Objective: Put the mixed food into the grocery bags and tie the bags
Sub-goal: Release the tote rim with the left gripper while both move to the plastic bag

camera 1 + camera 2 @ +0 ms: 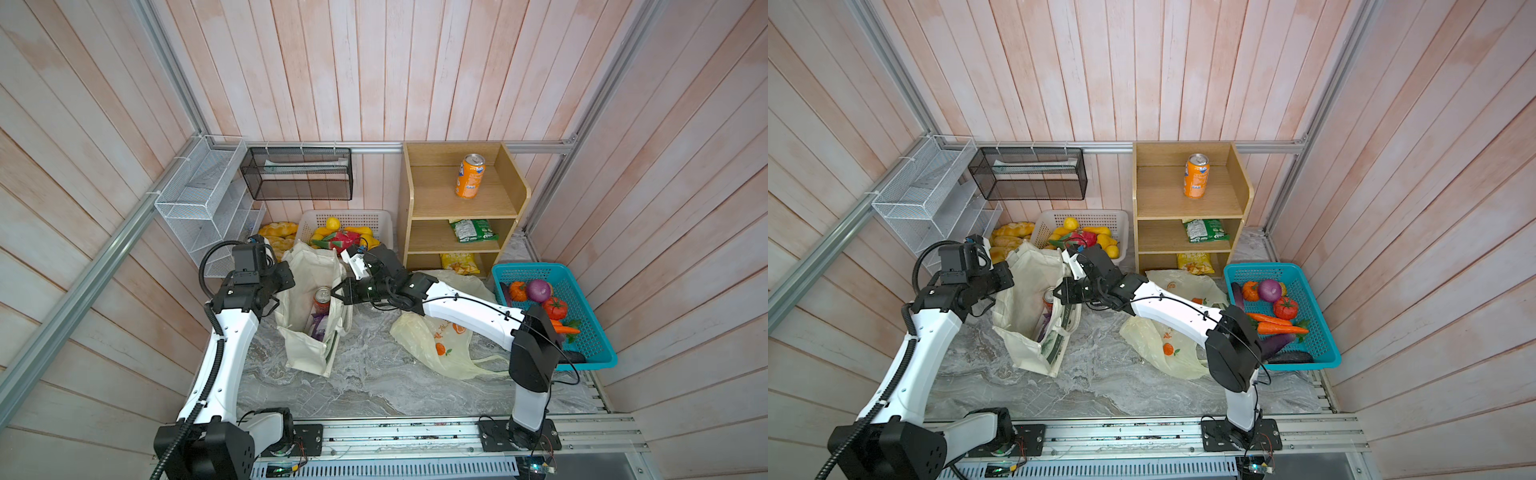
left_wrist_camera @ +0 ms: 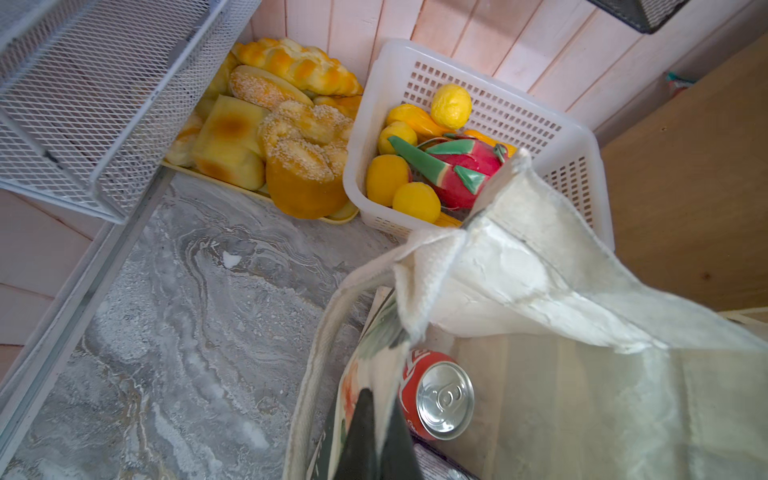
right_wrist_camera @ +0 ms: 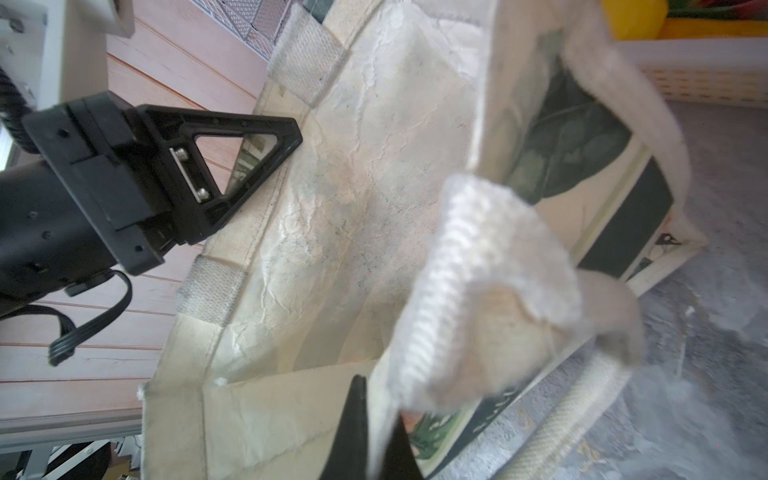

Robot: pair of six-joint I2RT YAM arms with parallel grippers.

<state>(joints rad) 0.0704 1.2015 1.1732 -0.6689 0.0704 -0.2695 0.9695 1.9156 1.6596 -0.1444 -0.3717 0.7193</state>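
The cream canvas tote [image 1: 309, 353] [image 1: 1025, 349] stands open on the marble top. A red soda can [image 1: 322, 300] [image 2: 436, 395] and a purple snack packet [image 1: 318, 326] sit inside it. My left gripper [image 1: 277, 300] [image 2: 379, 401] is shut on the tote's left rim. My right gripper [image 1: 337, 293] [image 3: 376, 399] is shut on the opposite rim, fabric between its fingers. The pale-yellow plastic bag [image 1: 440, 349] [image 1: 1163, 349] lies flat under the right arm. Orange carrots [image 1: 563, 328] [image 1: 1277, 326] lie in the blue basket [image 1: 528, 268].
A wooden shelf [image 1: 419, 199] at the back holds an orange soda can [image 1: 469, 176], a green packet [image 1: 472, 230] and a yellow packet [image 1: 459, 262]. Behind the tote stand a white fruit basket [image 1: 353, 218] and bread [image 1: 276, 235]. Wire racks [image 1: 199, 199] hang back left.
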